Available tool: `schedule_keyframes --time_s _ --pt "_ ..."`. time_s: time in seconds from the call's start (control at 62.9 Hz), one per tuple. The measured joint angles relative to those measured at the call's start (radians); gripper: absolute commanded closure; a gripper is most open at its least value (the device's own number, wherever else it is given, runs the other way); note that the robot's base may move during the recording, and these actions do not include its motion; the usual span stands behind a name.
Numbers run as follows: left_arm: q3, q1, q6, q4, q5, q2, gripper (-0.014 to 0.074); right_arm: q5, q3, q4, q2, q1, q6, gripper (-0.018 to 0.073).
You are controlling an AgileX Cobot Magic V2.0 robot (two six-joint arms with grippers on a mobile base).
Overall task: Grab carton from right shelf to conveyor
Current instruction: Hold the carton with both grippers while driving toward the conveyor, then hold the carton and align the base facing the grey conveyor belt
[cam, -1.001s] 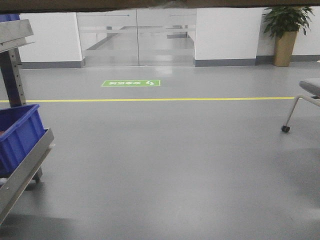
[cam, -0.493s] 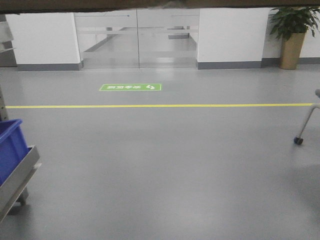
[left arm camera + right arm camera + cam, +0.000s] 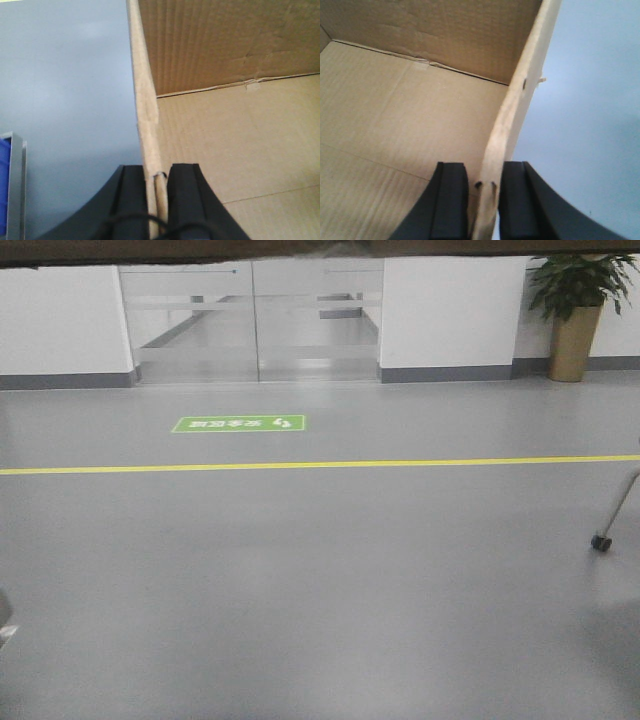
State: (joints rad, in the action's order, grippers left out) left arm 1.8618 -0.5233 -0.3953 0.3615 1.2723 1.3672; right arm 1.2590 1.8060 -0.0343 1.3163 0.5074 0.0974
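Observation:
The carton [image 3: 225, 140] is a plain brown corrugated box, seen from inside in both wrist views. My left gripper [image 3: 158, 172] is shut on its left wall, one black finger on each side of the cardboard. My right gripper [image 3: 485, 170] is shut on the carton's [image 3: 395, 110] right wall the same way. Grey floor shows beyond both walls. In the front view a dark brown strip [image 3: 300, 250] runs along the top edge. The conveyor is out of view. I cannot tell whether the metal rail [image 3: 16, 185] at the lower left belongs to the right shelf.
A blue bin [image 3: 3, 185] sits behind that rail. Ahead lies grey floor with a yellow line [image 3: 320, 465] and a green floor sign [image 3: 238, 424]. Glass doors [image 3: 250, 320] and a potted plant [image 3: 572, 310] stand at the back. A castered leg [image 3: 602, 538] is at right.
The blue bin and its metal rack have slid out of the front view on the left. The yellow line and green sign now sit lower in the frame.

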Motion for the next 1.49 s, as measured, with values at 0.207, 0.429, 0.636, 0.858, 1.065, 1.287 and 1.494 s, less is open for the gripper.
schedule_keyframes --time_s 0.207,0.429,0.636,0.858,1.065,1.287,1.494 --pt "0.0 0.0 -0.002 0.003 0.0 0.002 0.0613 -0.001 0.0 0.0 0.0 0.0 0.0 0.0627" --pt "0.0 0.0 -0.002 0.006 0.0 0.002 0.0613 -0.002 0.0 0.002 0.0 0.0 0.0 0.0627" --pt "0.0 0.0 -0.002 0.01 0.0 0.002 0.0613 -0.005 0.0 0.002 0.0 0.0 0.0 0.0627" --pt "0.0 -0.001 -0.002 0.012 0.0 0.002 0.0613 -0.006 0.0 0.002 0.0 0.0 0.0 0.0627" --pt "0.0 -0.002 -0.002 0.02 0.0 0.002 0.0613 -0.006 0.0 0.002 0.001 0.0 0.0 0.0627" --pt "0.0 -0.003 -0.002 0.054 -0.004 0.002 0.0613 -0.035 0.0 0.005 0.001 0.0 0.0 0.0627" --pt "0.0 -0.004 -0.002 0.096 -0.02 0.002 0.0613 -0.079 0.0 0.005 0.002 0.0 0.0 0.0627"
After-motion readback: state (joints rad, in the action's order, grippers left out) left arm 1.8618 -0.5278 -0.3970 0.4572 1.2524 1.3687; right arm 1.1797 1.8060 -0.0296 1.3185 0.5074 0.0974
